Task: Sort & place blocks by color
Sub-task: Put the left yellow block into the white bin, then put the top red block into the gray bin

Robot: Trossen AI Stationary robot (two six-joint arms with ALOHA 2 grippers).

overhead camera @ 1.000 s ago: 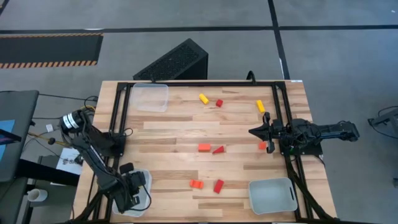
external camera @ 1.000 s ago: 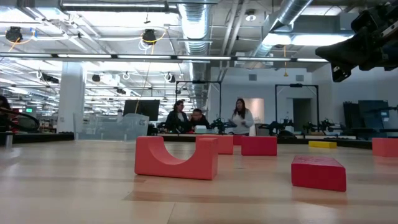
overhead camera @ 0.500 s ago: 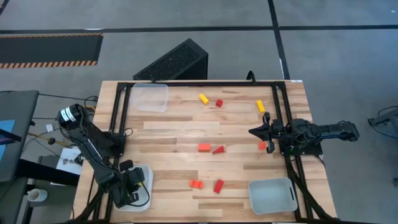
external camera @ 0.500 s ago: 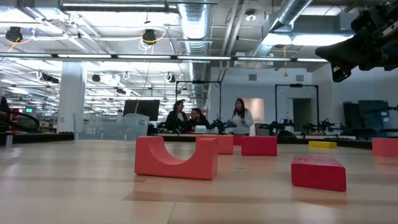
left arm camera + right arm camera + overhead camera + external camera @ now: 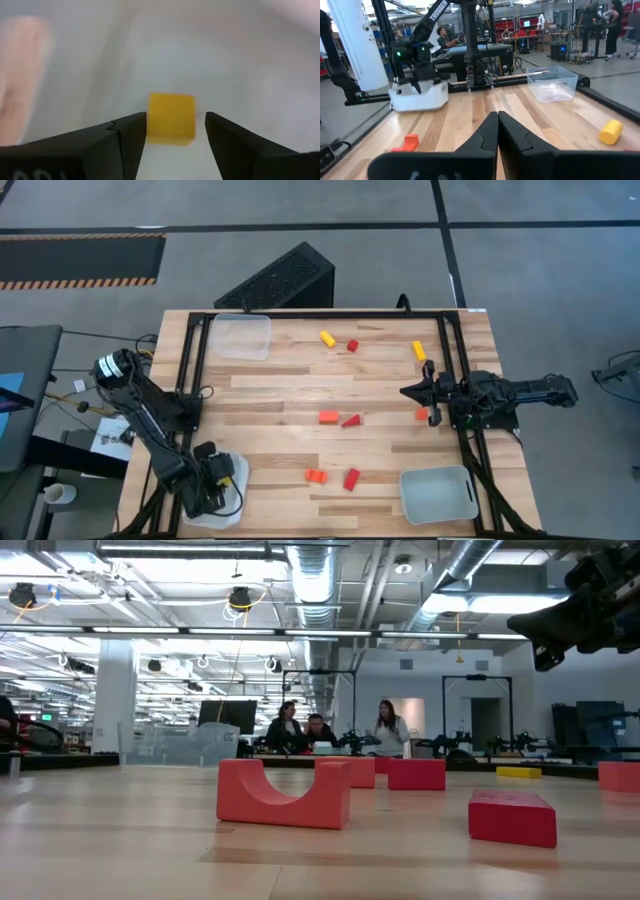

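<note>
Your left hand (image 5: pixel 175 125) is over the white tray (image 5: pixel 238 472), fingers apart around a yellow block (image 5: pixel 171 118). Your right hand (image 5: pixel 405 392) is closed and empty.

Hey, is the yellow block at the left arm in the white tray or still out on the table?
In. The yellow block rests on the white tray floor, between the left gripper's parted jaws.

A yellow cube (image 5: pixel 171 118) lies in a white tray (image 5: pixel 240 60). On the pale wooden table (image 5: pixel 270 395), red blocks (image 5: pixel 351 478) and orange blocks (image 5: pixel 328 417) sit around centre; yellow blocks (image 5: pixel 326 338) toward twelve o'clock.
</note>
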